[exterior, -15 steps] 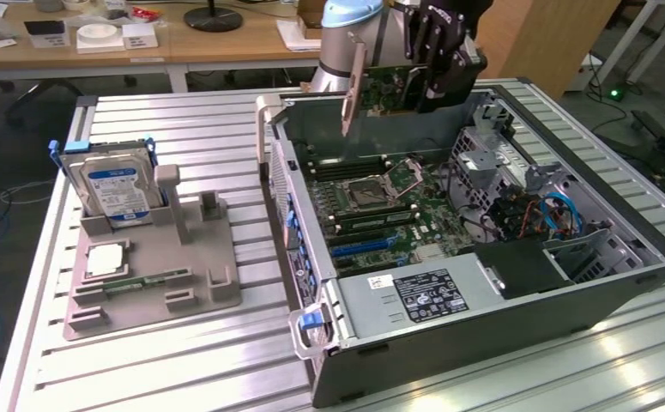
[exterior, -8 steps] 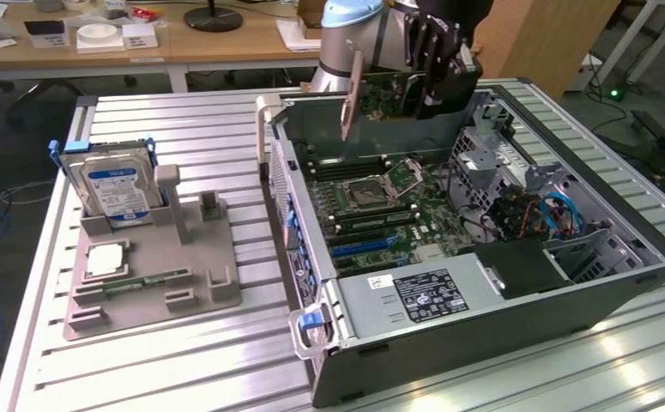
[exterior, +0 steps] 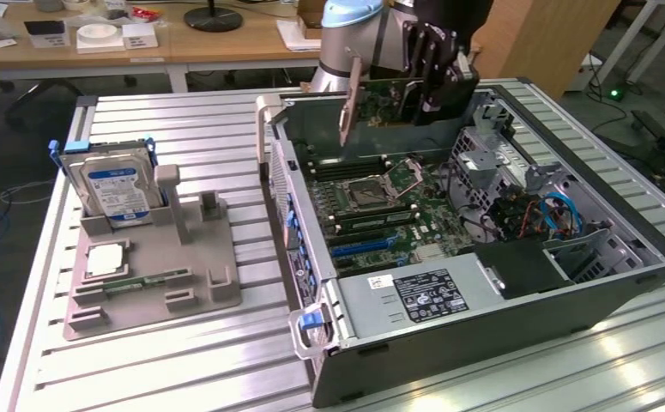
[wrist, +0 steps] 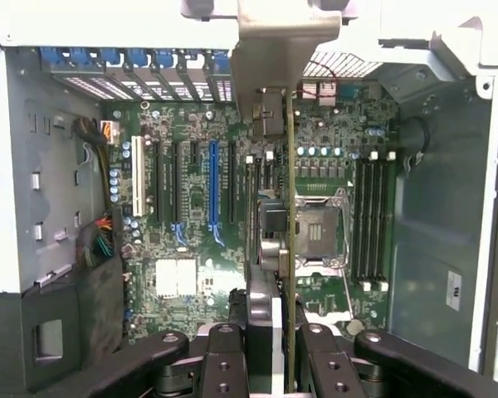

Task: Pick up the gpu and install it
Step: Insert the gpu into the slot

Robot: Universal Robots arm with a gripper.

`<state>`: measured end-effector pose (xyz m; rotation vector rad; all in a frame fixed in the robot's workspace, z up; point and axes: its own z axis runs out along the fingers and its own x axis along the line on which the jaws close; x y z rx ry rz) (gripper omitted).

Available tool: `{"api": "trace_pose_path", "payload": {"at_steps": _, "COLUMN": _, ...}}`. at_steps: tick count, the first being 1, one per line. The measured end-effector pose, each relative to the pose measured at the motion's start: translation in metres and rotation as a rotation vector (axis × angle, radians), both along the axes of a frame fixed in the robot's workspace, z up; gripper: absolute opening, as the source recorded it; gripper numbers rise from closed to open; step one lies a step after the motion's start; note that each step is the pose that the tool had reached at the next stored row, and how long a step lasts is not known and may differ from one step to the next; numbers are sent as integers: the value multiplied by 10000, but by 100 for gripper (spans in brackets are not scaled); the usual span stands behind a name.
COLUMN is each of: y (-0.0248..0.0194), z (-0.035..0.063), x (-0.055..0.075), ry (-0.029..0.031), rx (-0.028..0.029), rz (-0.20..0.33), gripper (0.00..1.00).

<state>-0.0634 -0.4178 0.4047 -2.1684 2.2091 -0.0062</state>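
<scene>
We are holding the picked-up gpu above the motherboard, the gripper squeezing its flat sides with jaws partly closed, the gpu standing on edge, long side level along the slots, metal bracket toward the back, probably needing careful lining up over the blue slot.

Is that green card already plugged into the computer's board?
No, the gripper holds the gpu in the air above the open computer case, clear of the motherboard.
</scene>
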Motion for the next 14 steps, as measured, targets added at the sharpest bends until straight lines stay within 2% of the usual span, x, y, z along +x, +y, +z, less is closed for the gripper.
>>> {"api": "trace_pose_path", "payload": {"at_steps": 3, "y": 1, "z": -43, "x": -6, "ry": 1, "rx": -57, "rz": -234, "gripper": 28}}
{"api": "trace_pose_path", "payload": {"at_steps": 10, "y": -2, "z": -147, "x": -24, "ry": 1, "rx": -56, "rz": -357, "gripper": 28}}
{"api": "trace_pose_path", "payload": {"at_steps": 11, "y": -3, "z": -153, "x": -42, "ry": 3, "rx": -49, "rz": -361, "gripper": 28}}
{"api": "trace_pose_path", "payload": {"at_steps": 13, "y": -2, "z": -161, "x": -58, "ry": 3, "rx": 28, "rz": -365, "gripper": 28}}
{"api": "trace_pose_path", "payload": {"at_steps": 14, "y": -2, "z": -168, "x": -59, "ry": 2, "rx": 33, "rz": -364, "gripper": 28}}
